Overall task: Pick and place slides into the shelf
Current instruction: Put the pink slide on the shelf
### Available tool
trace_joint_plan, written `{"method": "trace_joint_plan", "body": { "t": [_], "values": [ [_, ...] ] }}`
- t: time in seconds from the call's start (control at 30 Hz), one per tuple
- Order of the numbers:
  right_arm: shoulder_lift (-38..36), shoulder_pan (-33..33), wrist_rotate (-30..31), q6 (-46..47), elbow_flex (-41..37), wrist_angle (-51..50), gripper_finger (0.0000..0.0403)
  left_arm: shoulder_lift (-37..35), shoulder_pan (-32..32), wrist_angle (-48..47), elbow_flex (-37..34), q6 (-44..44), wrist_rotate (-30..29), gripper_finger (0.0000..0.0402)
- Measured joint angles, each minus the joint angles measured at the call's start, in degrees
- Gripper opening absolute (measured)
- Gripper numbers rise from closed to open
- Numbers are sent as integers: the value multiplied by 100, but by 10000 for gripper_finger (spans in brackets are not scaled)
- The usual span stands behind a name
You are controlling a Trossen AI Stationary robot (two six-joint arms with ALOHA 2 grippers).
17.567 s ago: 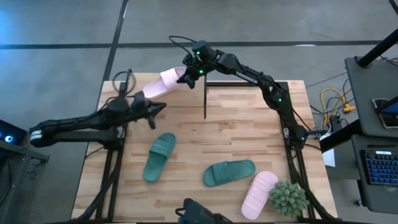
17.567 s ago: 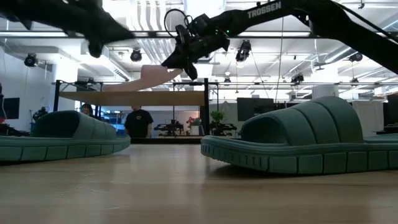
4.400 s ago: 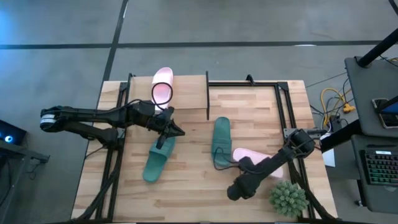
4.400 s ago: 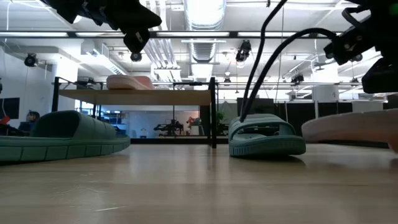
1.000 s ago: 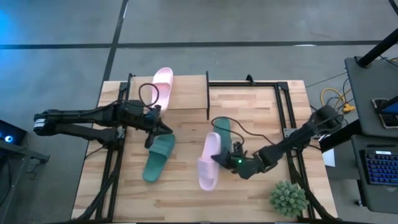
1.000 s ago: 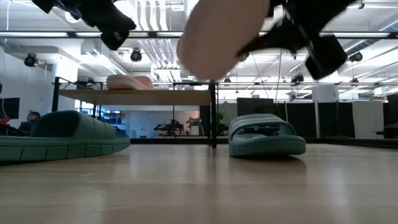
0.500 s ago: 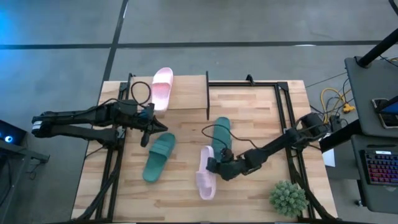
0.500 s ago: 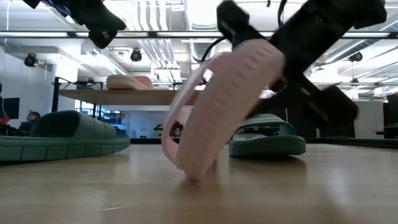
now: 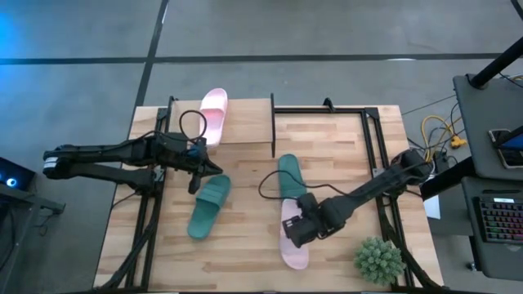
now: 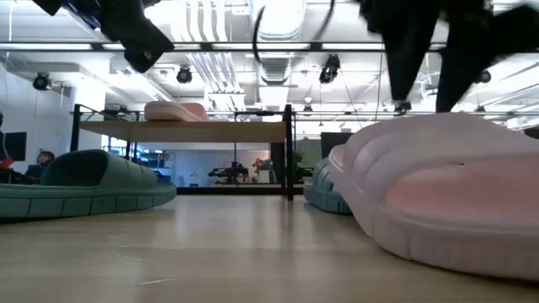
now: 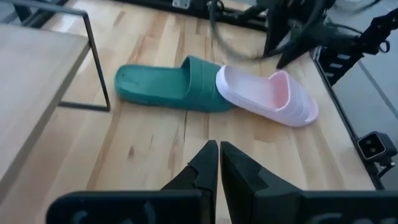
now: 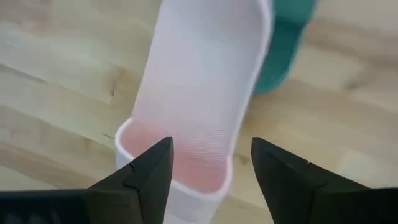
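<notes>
One pink slide lies on the shelf's plank top. A second pink slide lies sole down on the table, its far end resting on a green slide. My right gripper hovers open just above this pink slide, one finger over each long side, touching nothing. Another green slide lies at mid-left. My left gripper hangs shut above the table between the shelf and that green slide.
A spiky green potted plant stands at the near right corner, close to the pink slide. Black frame rails run along the table's right side and far edge. The right half of the shelf's top is bare.
My right gripper has gone down and toward the near edge with the pink slide, then opened and let go. The slide was lifted clear, then stood tipped with one end on the table. It now lies tilted, its far end on a green slide.
</notes>
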Motion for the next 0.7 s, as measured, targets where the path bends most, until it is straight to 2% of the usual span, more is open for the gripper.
{"method": "trace_joint_plan", "body": {
  "t": [0.07,0.17,0.27,0.37,0.5,0.7],
  "values": [
    [-2,-1,77,-46,140,-189,207,8,0,29,4,89,2,4],
    [0,-28,-122,-340,130,-174,207,-35,0,5,11,96,4,4],
    [0,35,-180,-1203,126,59,208,-123,0,22,19,106,4,4],
    [0,114,-688,-2458,222,445,207,-224,0,25,5,104,4,4],
    [-4,44,-1485,-3442,149,793,203,-285,-1,36,7,103,4,4],
    [-2,-290,-1701,-4054,-130,854,198,-273,-2,32,5,86,4,4]
  ]
}}
